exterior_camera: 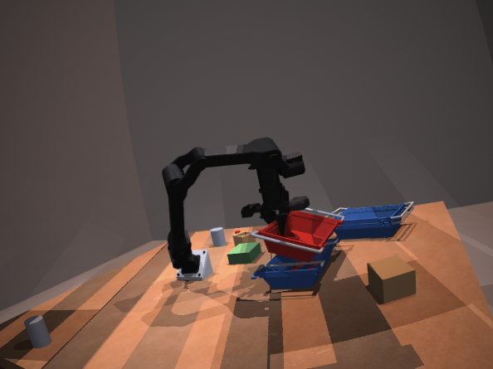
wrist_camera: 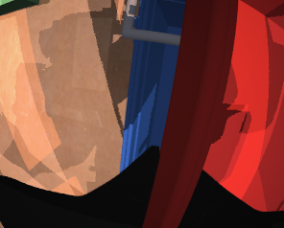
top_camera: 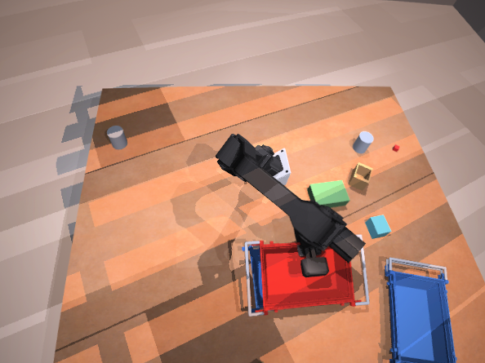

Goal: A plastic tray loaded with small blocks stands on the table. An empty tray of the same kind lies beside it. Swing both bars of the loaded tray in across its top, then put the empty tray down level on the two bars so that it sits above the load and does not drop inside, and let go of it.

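The fingers [top_camera: 312,253] [exterior_camera: 279,219] are nearly closed, pinching the red tray's wall [wrist_camera: 203,96]. The red tray [top_camera: 291,281] [exterior_camera: 305,231] tilts above the loaded blue tray [top_camera: 256,278] [exterior_camera: 290,276], toward six o'clock in the top view. One bar [exterior_camera: 296,263] [wrist_camera: 153,36] looks swung in; levelling, seating and release seemingly remain.

The red tray [top_camera: 282,282] [exterior_camera: 311,226] [wrist_camera: 197,96] tilts above a blue tray [top_camera: 256,285] [exterior_camera: 292,280] [wrist_camera: 153,91].
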{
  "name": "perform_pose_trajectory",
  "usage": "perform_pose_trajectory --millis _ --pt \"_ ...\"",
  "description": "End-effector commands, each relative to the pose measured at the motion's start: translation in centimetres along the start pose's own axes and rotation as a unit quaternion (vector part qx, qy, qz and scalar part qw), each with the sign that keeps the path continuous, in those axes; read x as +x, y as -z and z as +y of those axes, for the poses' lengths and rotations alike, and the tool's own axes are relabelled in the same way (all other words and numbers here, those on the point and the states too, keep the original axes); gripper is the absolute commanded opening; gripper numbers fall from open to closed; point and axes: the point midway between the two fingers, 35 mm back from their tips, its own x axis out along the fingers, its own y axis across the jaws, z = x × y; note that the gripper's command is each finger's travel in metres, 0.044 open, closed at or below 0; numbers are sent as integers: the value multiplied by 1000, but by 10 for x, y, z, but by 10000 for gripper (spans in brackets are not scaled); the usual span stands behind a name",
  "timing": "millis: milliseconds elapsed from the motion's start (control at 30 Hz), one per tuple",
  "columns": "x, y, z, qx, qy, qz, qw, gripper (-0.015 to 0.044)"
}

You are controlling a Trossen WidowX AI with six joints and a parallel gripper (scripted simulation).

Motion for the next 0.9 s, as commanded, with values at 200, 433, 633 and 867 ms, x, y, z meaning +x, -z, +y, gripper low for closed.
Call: perform_pose_trajectory --millis 200,433,633,867 --pt "4 2 3 -4 -8 5 1000 0" --pt "4 2 3 -4 -8 5 1000 0" --pt "7 3 4 -4 -8 5 1000 0" --pt "11 5 7 -4 -8 5 1000 0"
